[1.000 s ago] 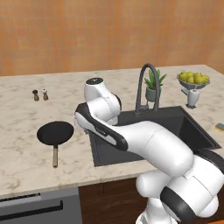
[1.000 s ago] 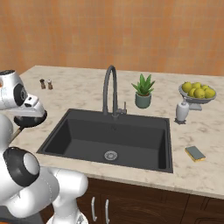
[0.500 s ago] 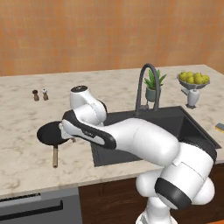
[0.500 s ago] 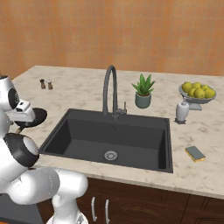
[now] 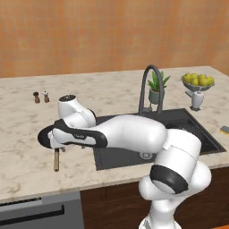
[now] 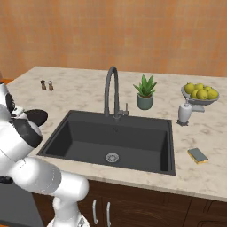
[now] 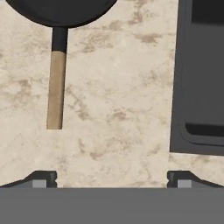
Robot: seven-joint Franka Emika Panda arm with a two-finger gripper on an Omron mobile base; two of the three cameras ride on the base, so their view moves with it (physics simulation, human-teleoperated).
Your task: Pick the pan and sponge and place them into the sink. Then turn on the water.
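**Jaws wide over the counter, pan just ahead of them**

I am looking down through the hand camera and seeing the gripper [image 7: 112, 177] standing spread as wide as it goes, gripping nothing; bare marble counter [image 7: 118, 109] is lying between the two tips. The pan [image 7: 59, 11] is sitting ahead of the jaws and off toward the left tip, its black bowl cut by the top edge, and I am seeing nothing in the part that shows. Its wooden handle [image 7: 56, 89] is pointing back toward the left tip, ending short of it. The corner of the sink [image 7: 199, 87] is lying ahead of the right tip, apart from it.

From the right base camera I am seeing the sink basin [image 6: 88, 135] holding nothing but its silver drain [image 6: 112, 157], with the faucet [image 6: 111, 91] arching over the back rim. The sponge [image 6: 197, 155] is resting on the counter beyond the far side of the sink from the jaws, well apart from them. A bowl [image 6: 200, 98] further back is holding yellow fruit [image 6: 201, 91].
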